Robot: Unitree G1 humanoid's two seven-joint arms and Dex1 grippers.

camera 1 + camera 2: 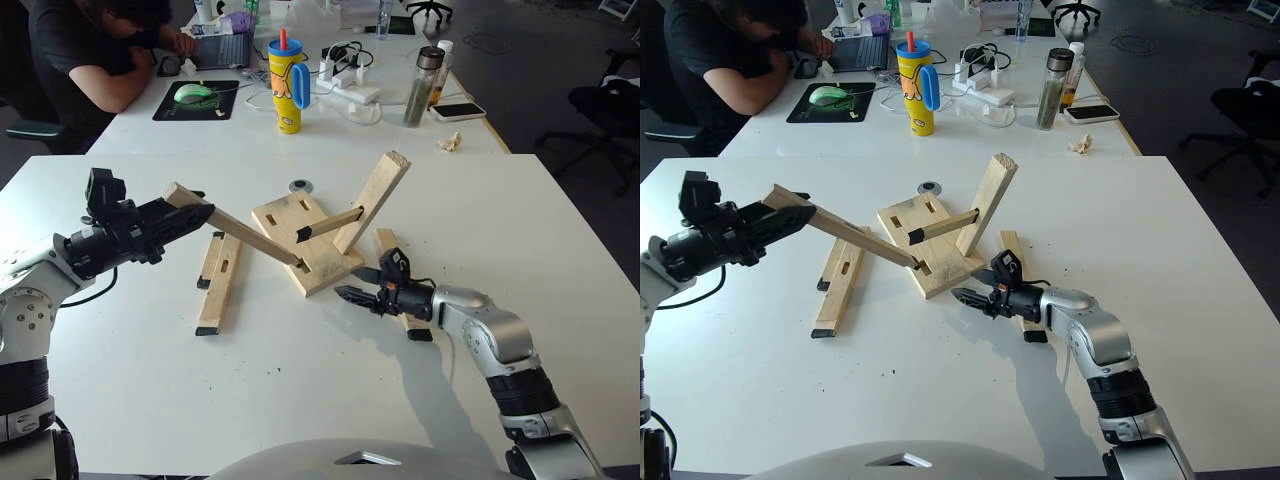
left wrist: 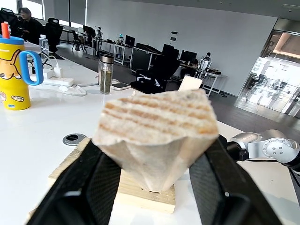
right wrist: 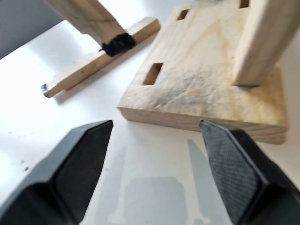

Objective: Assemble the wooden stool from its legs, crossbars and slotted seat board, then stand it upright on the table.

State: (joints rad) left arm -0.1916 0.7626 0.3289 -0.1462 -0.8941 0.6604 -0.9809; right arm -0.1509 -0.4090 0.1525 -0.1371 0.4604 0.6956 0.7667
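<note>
From 9 o'clock the left hand (image 1: 203, 216) clamps a pale wooden leg (image 1: 255, 240), tilted so its tip meets a slot in the square slotted wooden board (image 1: 325, 266) at table (image 1: 480, 215) centre. At the board's 4 o'clock the right hand (image 1: 350, 283) lies with fingers (image 3: 75, 164) apart, likely to brace it.

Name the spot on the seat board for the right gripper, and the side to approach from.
Take the seat board by its bare near edge, coming low from the robot's right, where the right gripper stands open. It lies flat, so likely only the thin edge offers a pinch; the standing leg and the held leg in the left gripper crowd the other sides.
</note>
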